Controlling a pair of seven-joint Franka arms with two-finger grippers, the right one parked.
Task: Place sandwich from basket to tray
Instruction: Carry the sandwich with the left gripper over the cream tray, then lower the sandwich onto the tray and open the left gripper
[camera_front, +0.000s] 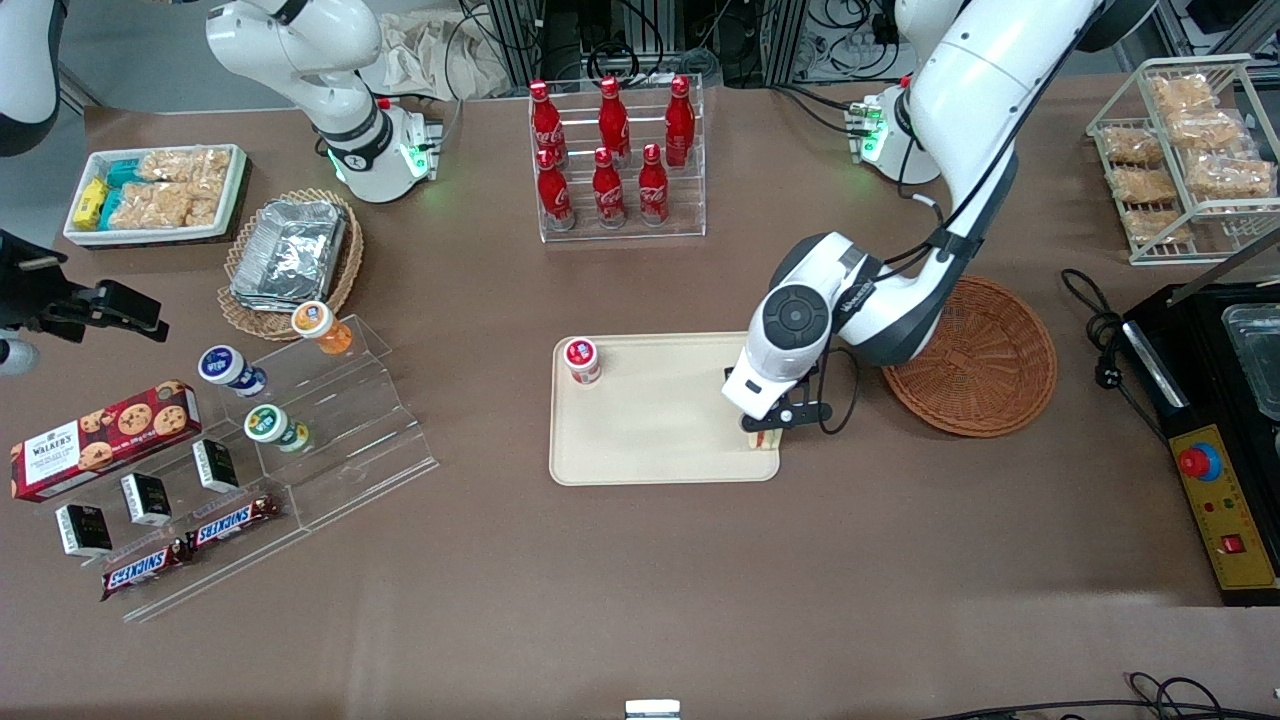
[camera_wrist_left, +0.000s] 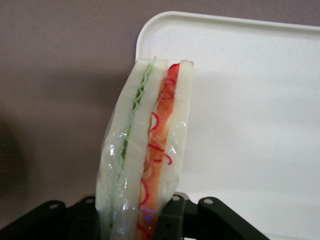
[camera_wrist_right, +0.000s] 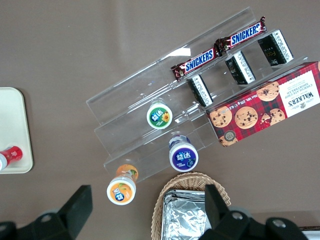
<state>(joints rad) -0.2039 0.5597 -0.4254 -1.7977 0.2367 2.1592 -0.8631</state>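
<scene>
My gripper (camera_front: 765, 428) hangs over the corner of the cream tray (camera_front: 650, 430) that is nearest the front camera and the basket. It is shut on the sandwich (camera_front: 762, 440), a wedge of white bread in clear wrap with green and red filling. In the left wrist view the sandwich (camera_wrist_left: 150, 145) stands on edge between the black fingers (camera_wrist_left: 172, 217) of the gripper (camera_wrist_left: 134, 220), straddling the rim of the tray (camera_wrist_left: 240, 100). Whether it touches the tray I cannot tell. The reddish-brown basket (camera_front: 975, 355) lies empty beside the tray, toward the working arm's end.
A small white-capped red jar stands on the tray's corner toward the parked arm. A rack of cola bottles (camera_front: 615, 160) stands farther from the camera. A clear stepped stand with snacks (camera_front: 300, 440) and a tan basket of foil containers (camera_front: 290, 255) lie toward the parked arm's end.
</scene>
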